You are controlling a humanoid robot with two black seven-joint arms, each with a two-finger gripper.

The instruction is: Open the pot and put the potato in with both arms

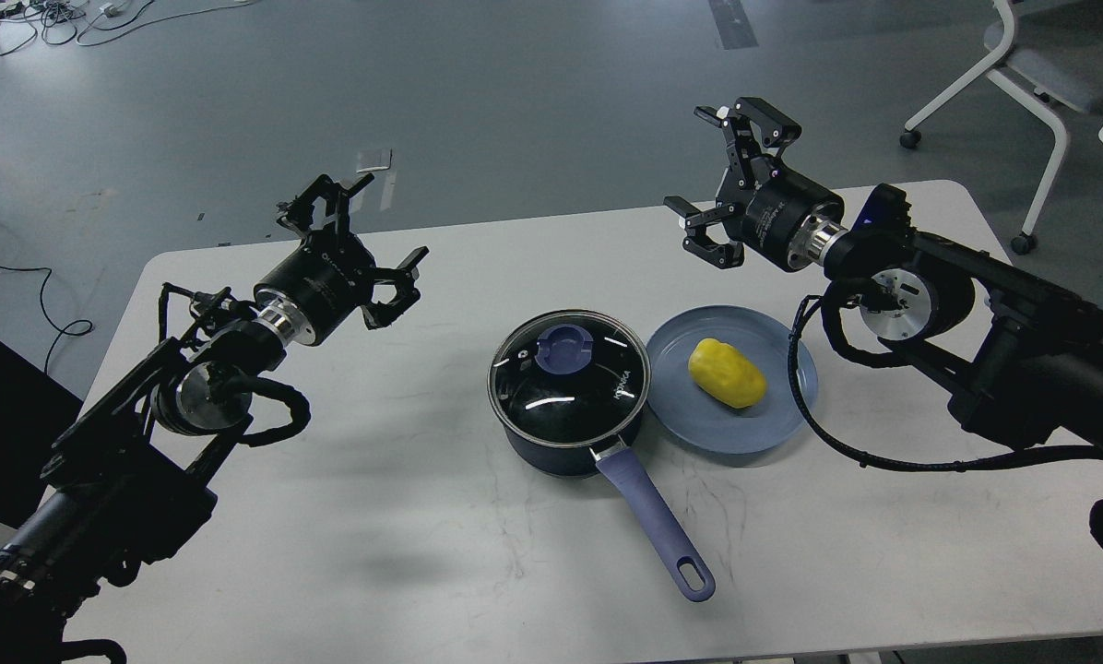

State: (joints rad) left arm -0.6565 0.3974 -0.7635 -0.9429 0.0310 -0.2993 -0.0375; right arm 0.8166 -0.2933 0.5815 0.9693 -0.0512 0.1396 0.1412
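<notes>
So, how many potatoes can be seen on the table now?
1. The potato lies on the blue plate, right of the pot. The glass lid covers the pot, so something inside could be hidden.

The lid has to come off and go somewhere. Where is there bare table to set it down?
Bare table lies left of the pot, below the left gripper, and in front right of the handle. Crowded: the plate with the potato sits close on the pot's right.
</notes>
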